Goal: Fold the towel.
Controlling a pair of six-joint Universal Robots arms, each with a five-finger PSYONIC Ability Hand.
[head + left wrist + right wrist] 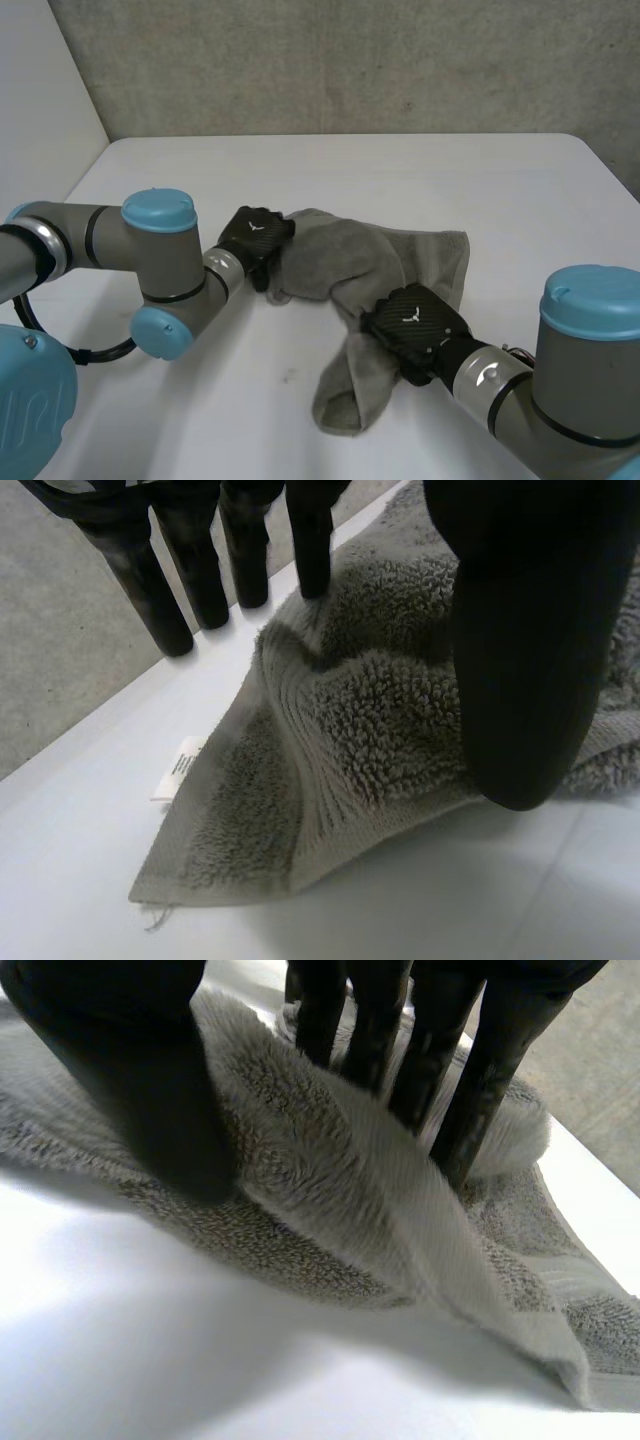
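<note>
Towel lay bunched, mid-desk; no clean fold made. My left hand pinched towel's end near corner, my right hand pinched ridge mid-towel. Flattening and folding all left, I judged.

No legible text; tiny unreadable print on white tag of towel
</note>
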